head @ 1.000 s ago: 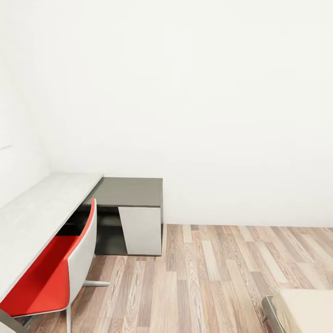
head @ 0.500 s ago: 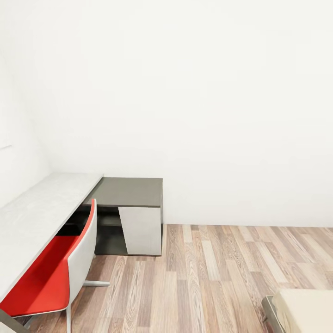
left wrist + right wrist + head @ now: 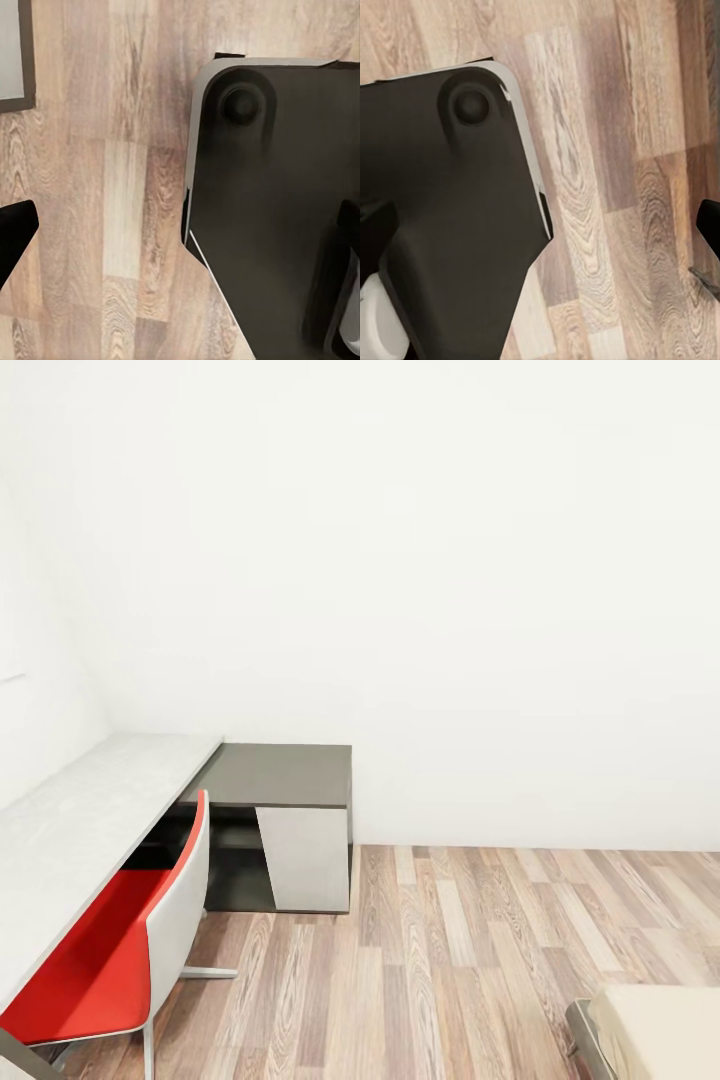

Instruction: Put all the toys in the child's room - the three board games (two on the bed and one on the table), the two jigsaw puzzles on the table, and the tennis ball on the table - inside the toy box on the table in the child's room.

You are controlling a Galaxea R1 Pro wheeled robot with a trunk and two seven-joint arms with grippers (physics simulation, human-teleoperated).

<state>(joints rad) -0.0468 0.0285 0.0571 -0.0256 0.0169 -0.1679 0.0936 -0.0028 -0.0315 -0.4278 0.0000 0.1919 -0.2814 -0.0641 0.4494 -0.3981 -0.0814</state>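
The table runs along the left wall, with a pale grey mottled top and a dark grey end section in the corner. A beige corner of the bed shows at the lower right. The board games, jigsaw puzzles, tennis ball and toy box are out of view. In the left wrist view my left gripper hangs open over the wooden floor, its black fingertips at the picture's edges. My right gripper is open too, with nothing between its fingers.
A red and white chair stands at the table, near the lower left. Wooden floor stretches between table and bed. My dark base sits under both grippers, also seen as the base in the right wrist view.
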